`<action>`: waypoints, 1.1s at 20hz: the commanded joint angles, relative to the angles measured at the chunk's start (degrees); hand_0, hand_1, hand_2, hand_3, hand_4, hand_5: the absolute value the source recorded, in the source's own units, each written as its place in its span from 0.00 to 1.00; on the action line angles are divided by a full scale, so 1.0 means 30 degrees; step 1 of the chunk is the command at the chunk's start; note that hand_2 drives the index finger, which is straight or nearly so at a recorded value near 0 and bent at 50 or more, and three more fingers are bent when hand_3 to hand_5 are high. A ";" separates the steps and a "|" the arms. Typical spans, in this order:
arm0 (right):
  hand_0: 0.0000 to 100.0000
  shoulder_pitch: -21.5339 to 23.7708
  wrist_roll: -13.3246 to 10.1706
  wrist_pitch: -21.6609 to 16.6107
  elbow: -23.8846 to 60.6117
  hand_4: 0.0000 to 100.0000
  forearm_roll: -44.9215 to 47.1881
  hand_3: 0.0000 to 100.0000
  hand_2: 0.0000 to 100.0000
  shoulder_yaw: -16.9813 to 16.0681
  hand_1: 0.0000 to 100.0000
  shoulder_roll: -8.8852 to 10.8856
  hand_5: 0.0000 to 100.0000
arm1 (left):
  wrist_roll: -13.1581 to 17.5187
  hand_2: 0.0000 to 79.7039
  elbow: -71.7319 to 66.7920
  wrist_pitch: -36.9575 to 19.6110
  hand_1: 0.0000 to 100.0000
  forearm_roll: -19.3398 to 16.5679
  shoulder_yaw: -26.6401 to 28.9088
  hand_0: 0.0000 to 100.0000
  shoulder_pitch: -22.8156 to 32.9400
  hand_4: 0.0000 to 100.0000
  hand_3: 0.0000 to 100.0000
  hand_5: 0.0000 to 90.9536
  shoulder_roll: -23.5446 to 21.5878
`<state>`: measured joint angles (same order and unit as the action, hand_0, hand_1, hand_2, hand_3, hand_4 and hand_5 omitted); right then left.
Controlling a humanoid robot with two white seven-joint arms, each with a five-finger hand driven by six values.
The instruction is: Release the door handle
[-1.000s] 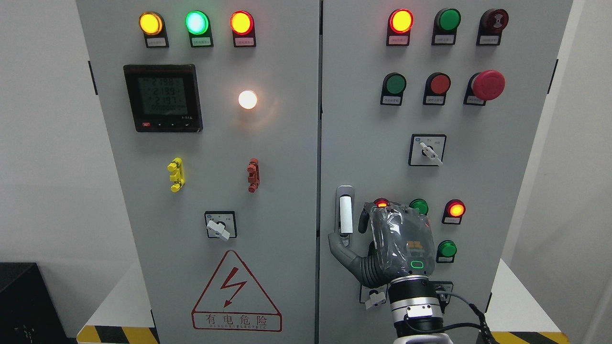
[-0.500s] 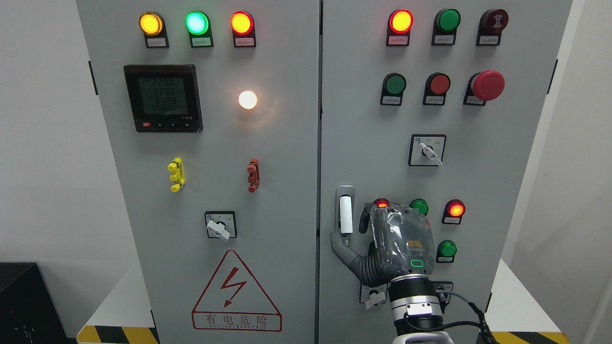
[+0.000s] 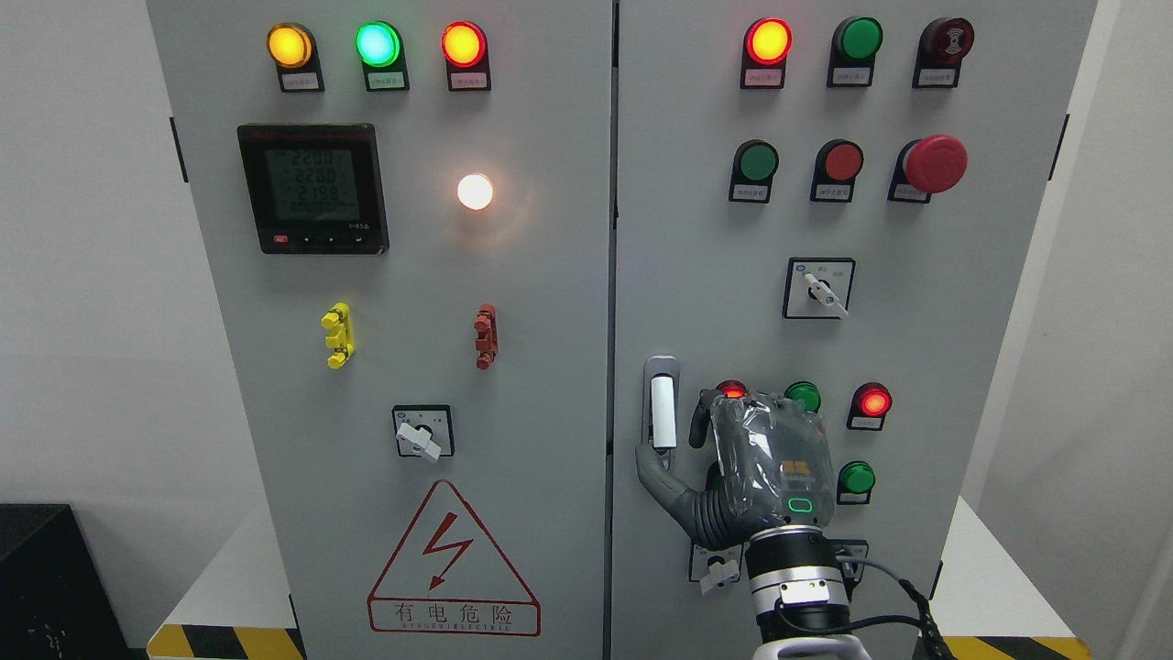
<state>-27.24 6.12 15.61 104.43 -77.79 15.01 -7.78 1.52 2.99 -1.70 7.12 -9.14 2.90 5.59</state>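
The white door handle (image 3: 662,412) stands upright in its grey recess on the right cabinet door (image 3: 706,238), near the door's left edge. My right hand (image 3: 768,463), grey and wrapped in clear plastic, comes up from the bottom edge just right of the handle. Its thumb (image 3: 652,468) reaches left under the handle's lower end. A dark fingertip (image 3: 697,426) sits just right of the handle with a small gap. The handle shows in full and nothing is wrapped around it. The hand is open. The left arm is out of view.
Both cabinet doors are shut. Around my hand on the right door are lit red buttons (image 3: 873,401), green buttons (image 3: 857,478) and a rotary switch (image 3: 820,288). A red mushroom stop (image 3: 935,163) sticks out higher up. The left door carries a meter (image 3: 312,188) and a warning triangle (image 3: 452,555).
My right hand has drifted slightly to the right, and its thumb has slid a little rightward under the handle. The handle has not moved.
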 commanded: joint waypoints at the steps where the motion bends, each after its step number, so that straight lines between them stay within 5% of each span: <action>1: 0.27 0.0028 -0.0018 0.0012 -0.0064 0.75 0.0001 0.99 0.68 -0.0081 0.40 -0.0073 0.71 | -0.0037 0.06 0.0000 0.0009 0.00 0.0000 0.0000 0.00 0.0000 0.00 0.10 0.00 -0.0016; 22: 0.30 0.0145 -0.0253 0.0012 -0.0035 0.75 0.0031 1.00 0.69 -0.0461 0.41 -0.0102 0.72 | -0.0008 0.05 0.0000 0.0010 0.00 0.0000 0.0000 0.00 0.0000 0.00 0.10 0.00 0.0013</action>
<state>-26.92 5.32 15.61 104.33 -77.70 14.28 -8.04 1.53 2.99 -1.65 7.12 -9.14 2.90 5.58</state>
